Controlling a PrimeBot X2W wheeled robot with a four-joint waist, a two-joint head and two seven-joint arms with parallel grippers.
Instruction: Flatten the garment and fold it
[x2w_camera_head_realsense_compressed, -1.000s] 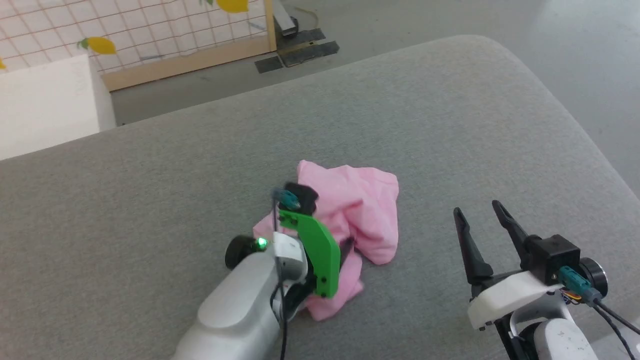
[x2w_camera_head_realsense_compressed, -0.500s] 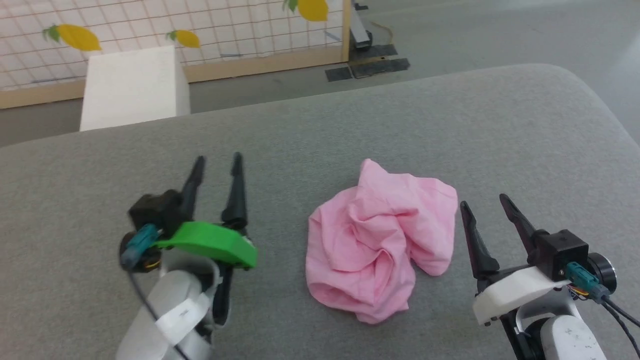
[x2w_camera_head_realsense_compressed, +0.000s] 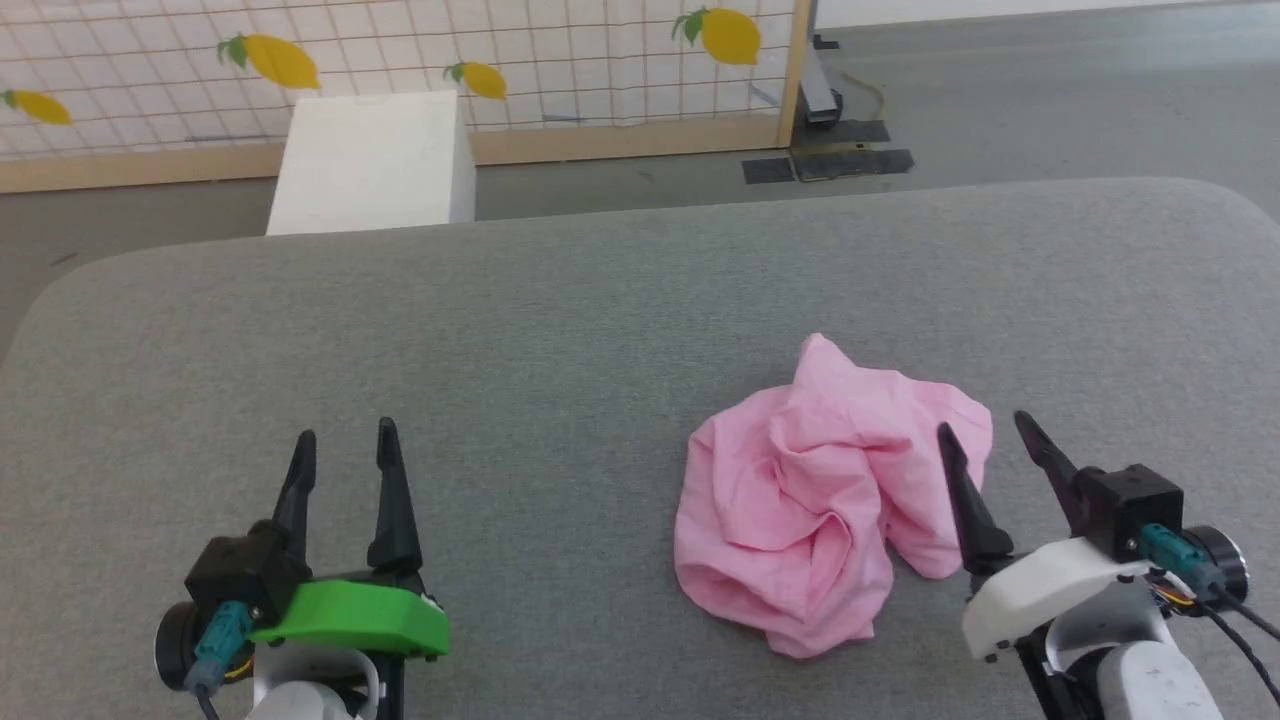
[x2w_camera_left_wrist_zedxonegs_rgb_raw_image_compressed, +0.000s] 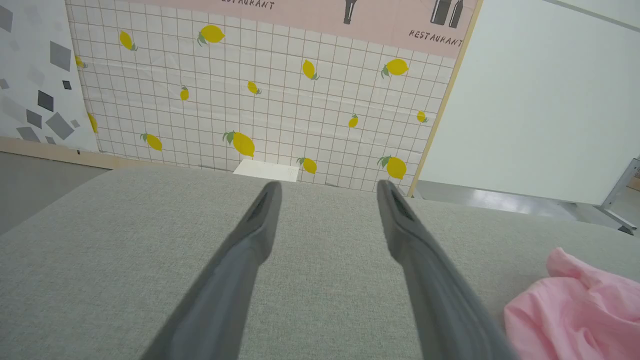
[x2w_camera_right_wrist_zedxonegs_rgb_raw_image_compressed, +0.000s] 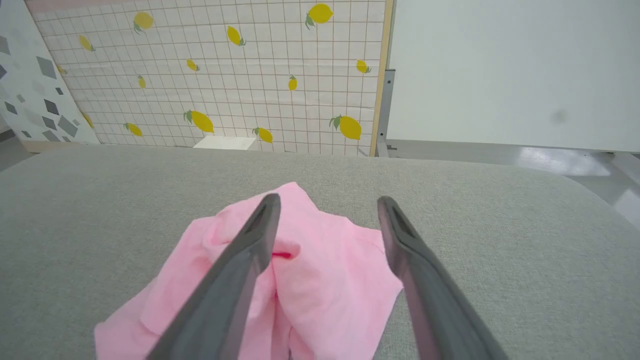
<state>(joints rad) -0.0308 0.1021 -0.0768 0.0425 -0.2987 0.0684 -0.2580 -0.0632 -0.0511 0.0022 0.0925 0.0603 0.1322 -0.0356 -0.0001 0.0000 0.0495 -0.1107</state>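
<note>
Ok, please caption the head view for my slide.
Open left gripper and open right gripper flank the crumpled pink garment on a grey surface.

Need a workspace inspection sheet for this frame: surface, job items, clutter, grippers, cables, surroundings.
surface: grey fabric-covered table, rounded corners.
job's things: pink garment crumpled in a heap right of centre, not flattened; no label visible.
clutter: nothing seen.
grippers: left gripper open, empty, well left of the garment; right gripper open at its right edge, not gripping it.
cables: dark cable from a teal connector at the right wrist.
surroundings: lemon-print grid panel, white box, grey floor.
</note>
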